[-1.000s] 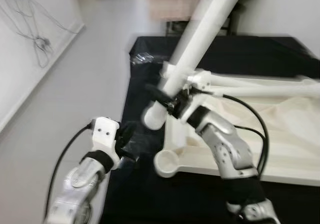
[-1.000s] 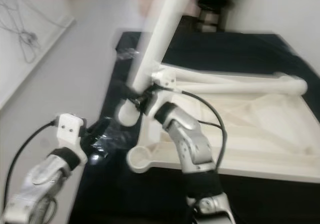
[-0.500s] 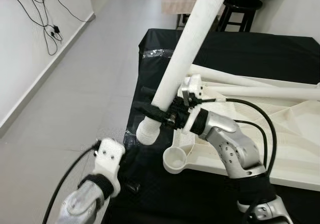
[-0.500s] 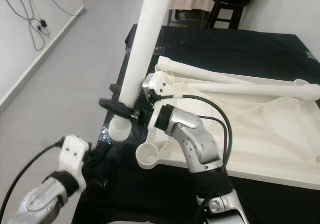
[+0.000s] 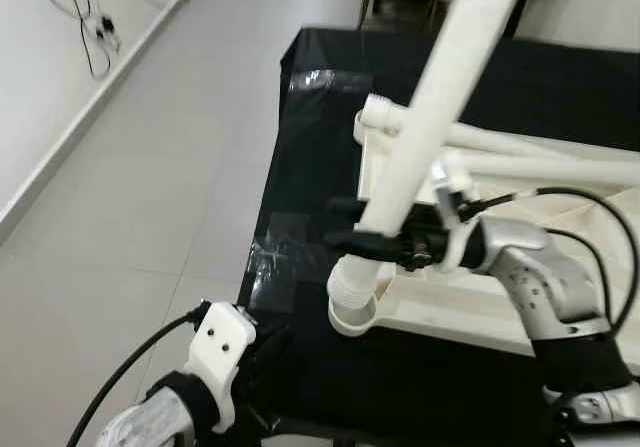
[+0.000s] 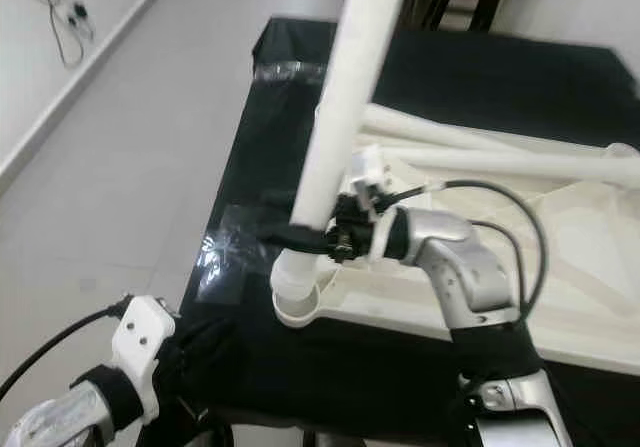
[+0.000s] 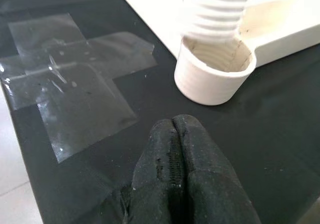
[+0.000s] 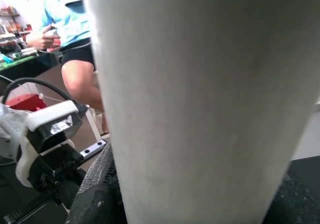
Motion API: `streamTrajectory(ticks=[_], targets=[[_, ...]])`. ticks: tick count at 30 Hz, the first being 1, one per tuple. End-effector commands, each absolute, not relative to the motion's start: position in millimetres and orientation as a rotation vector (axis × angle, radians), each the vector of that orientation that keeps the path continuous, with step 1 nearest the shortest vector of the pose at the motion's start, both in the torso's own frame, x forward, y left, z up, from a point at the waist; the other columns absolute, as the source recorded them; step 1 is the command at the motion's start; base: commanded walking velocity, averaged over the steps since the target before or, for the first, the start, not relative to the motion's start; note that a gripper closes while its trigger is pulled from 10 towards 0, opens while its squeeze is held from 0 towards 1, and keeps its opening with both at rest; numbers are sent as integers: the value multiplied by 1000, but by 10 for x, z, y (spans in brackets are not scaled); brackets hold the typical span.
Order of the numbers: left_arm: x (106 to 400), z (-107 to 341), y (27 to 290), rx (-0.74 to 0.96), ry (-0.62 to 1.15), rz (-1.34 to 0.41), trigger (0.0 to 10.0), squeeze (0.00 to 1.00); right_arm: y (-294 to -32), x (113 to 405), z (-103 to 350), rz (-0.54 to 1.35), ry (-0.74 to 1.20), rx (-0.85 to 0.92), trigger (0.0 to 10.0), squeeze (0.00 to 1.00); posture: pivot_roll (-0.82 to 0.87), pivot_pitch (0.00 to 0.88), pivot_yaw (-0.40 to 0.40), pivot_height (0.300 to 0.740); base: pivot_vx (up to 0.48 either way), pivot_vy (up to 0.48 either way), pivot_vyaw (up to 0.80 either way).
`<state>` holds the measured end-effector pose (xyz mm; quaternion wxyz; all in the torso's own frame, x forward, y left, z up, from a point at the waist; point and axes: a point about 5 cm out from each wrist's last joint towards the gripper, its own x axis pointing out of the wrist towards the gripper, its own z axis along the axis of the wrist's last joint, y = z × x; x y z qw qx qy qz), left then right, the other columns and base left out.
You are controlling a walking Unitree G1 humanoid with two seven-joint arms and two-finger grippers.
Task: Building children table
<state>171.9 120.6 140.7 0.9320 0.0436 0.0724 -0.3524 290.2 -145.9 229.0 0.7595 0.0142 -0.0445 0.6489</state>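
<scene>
Table leg (image 5: pixel 430 117) top cut off; right gripper (image 5: pixel 352 237) clamps it.

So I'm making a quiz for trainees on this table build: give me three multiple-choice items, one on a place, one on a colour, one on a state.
1. Where is the threaded end of the table leg?
A. At the corner socket
B. On the floor
C. On the stool

2. What colour is the cloth under the tabletop?
A. Red
B. Black
C. Yellow

3. What state is the right tool in?
A. Open and idle
B. Shut on the table leg
C. Holding tape

Answers: 1 A, the left wrist view shows the threads just above the socket; 2 B, black cloth shows all around; 3 B, its fingers clasp the leg.
</scene>
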Motion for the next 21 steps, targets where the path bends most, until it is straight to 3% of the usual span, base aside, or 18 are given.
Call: streamTrajectory(ticks=[1, 6, 15, 21], targets=[[1671, 1401, 1206, 95, 170, -747, 10000, 0, -1488, 2872, 2306, 1429, -101, 30, 10000, 0, 75, 301, -41, 740, 0, 0, 0], [1610, 1436, 1245, 106, 182, -780, 10000, 0, -1491, 2645, 2238, 1543, -51, -28, 10000, 0, 75, 338, -9, 740, 0, 0, 0], [1614, 1442, 1262, 118, 189, -789, 10000, 0, -1449, 2531, 2213, 1621, -24, -53, 10000, 0, 77, 337, -4, 740, 0, 0, 0], [1635, 1453, 1241, 136, 179, -818, 10000, 0, -1329, 2506, 2136, 1643, 9, -163, 10000, 0, 73, 322, -6, 740, 0, 0, 0]])
